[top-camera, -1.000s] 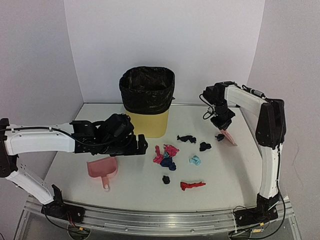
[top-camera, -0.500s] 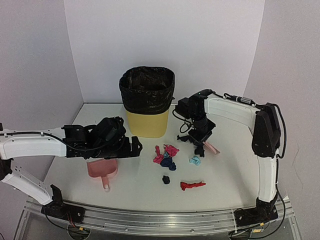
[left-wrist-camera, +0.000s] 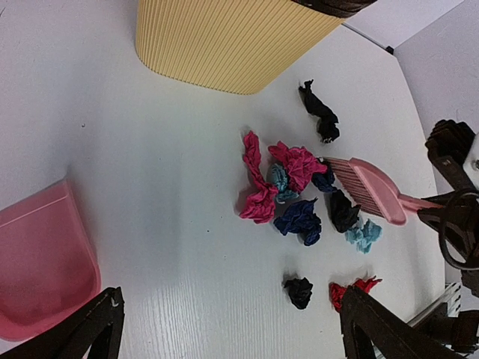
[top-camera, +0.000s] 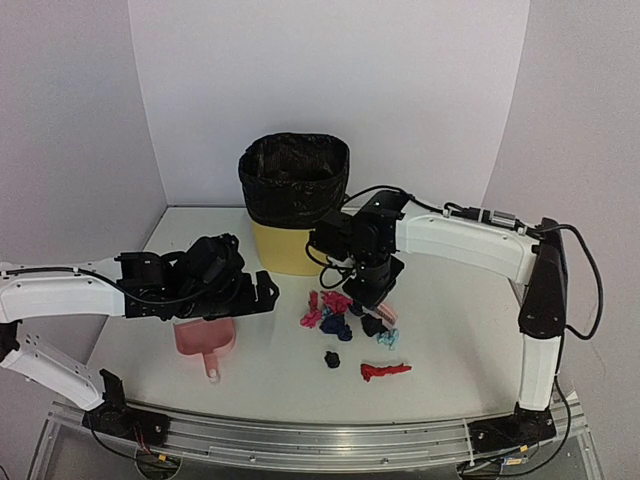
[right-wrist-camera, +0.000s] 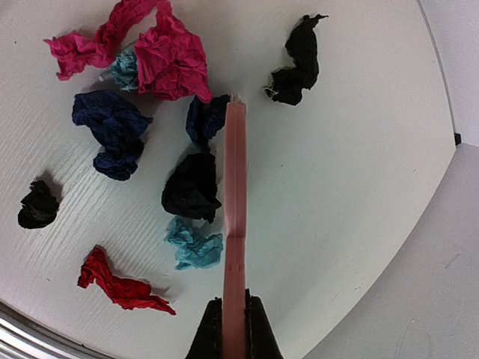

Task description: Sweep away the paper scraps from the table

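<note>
Several paper scraps lie mid-table: magenta, navy, a black wad and a red strip. My right gripper is shut on the handle of the pink hand brush, jaws tight on it in the right wrist view. The bristle end touches a navy scrap; a black wad and a teal wad lie against its left side. One black scrap lies apart, beyond the brush. My left gripper is open and empty, left of the scraps.
The pink dustpan lies flat at the front left, under my left arm, and shows in the left wrist view. A yellow bin with a black liner stands at the back, behind the scraps. A metal rail runs along the front edge.
My right arm has swept left with the brush, pushing a black and a navy scrap toward the magenta and navy cluster. My left arm has shifted slightly left.
</note>
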Action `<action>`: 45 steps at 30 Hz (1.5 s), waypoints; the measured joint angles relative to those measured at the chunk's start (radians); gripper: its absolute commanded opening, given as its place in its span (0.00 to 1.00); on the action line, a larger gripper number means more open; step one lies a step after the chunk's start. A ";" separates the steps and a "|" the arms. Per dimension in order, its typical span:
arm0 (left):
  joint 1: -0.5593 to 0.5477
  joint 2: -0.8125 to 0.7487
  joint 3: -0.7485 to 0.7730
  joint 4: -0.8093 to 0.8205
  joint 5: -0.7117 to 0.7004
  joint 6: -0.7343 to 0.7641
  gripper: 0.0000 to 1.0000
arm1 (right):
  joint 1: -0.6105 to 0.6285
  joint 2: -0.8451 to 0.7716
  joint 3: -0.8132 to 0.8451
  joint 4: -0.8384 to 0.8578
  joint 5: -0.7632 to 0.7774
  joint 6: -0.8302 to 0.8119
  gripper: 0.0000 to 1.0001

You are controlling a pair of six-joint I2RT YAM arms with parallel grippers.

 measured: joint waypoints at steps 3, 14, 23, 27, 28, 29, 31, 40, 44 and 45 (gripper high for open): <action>0.000 -0.005 -0.003 -0.002 0.000 -0.010 1.00 | 0.008 -0.040 0.001 0.002 0.040 -0.015 0.00; 0.000 -0.021 -0.021 -0.018 0.000 -0.038 1.00 | -0.114 -0.107 -0.087 0.190 0.290 -0.333 0.00; 0.000 -0.069 -0.057 -0.062 0.000 -0.089 1.00 | -0.287 -0.113 -0.324 0.733 0.166 -0.756 0.00; 0.000 -0.098 -0.076 -0.071 -0.001 -0.111 1.00 | -0.286 -0.070 -0.333 0.917 0.137 -0.864 0.00; 0.000 -0.104 -0.080 -0.071 -0.001 -0.117 1.00 | -0.285 -0.057 -0.333 0.950 0.129 -0.881 0.00; 0.000 -0.110 -0.083 -0.071 -0.001 -0.120 1.00 | -0.283 -0.047 -0.337 0.975 0.122 -0.892 0.00; 0.000 -0.122 -0.087 -0.071 -0.001 -0.125 1.00 | -0.278 -0.035 -0.350 1.015 0.108 -0.909 0.00; 0.000 -0.134 -0.093 -0.072 -0.007 -0.129 1.00 | -0.212 -0.032 -0.480 1.057 0.083 -0.925 0.00; 0.000 -0.115 -0.093 -0.068 -0.007 -0.122 1.00 | -0.156 -0.035 -0.515 1.058 0.107 -0.920 0.00; 0.000 -0.107 -0.093 -0.068 -0.007 -0.121 1.00 | -0.142 -0.039 -0.521 1.054 0.111 -0.912 0.00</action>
